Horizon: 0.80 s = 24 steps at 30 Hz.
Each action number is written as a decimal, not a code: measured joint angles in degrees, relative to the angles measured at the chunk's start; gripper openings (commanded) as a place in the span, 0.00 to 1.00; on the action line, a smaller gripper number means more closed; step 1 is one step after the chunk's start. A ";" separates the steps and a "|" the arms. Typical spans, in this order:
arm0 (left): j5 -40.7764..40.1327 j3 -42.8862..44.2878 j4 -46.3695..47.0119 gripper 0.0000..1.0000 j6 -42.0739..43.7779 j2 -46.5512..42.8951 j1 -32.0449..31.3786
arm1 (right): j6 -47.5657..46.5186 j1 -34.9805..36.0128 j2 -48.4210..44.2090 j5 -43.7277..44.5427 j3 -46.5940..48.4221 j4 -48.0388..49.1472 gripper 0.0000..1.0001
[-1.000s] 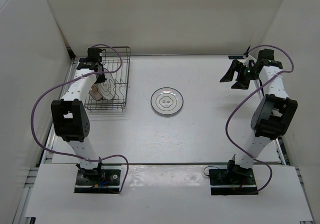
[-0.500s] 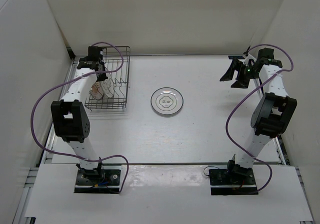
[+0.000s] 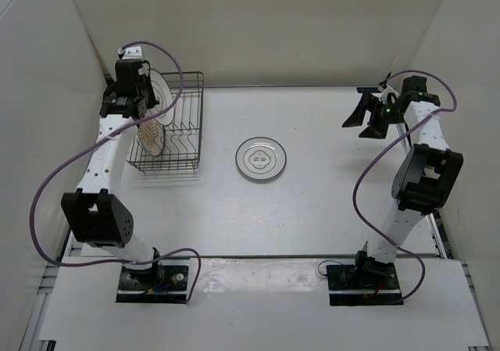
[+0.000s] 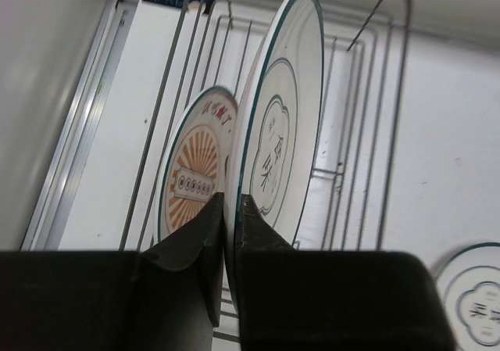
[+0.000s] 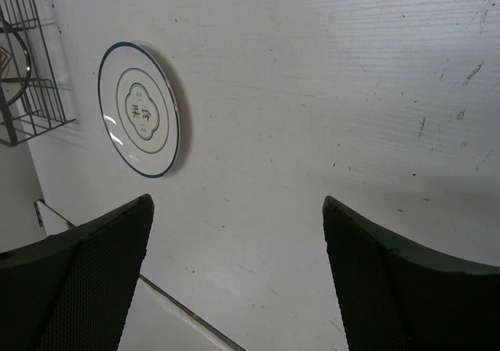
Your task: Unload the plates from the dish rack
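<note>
white table, first plate flat at centre. left gripper clamped on second white plate over dish rack, far-left corner. orange plate left racked. right gripper open.

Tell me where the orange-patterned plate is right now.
In the top view it is at the far left: the orange-patterned plate stands on edge in the dish rack, toward its left side, right beside the white plate pinched by the left gripper.
</note>
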 measured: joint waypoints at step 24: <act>41.55 -1.60 24.02 0.10 -22.36 11.67 -10.49 | -0.17 0.00 0.20 -1.14 0.04 -0.37 0.90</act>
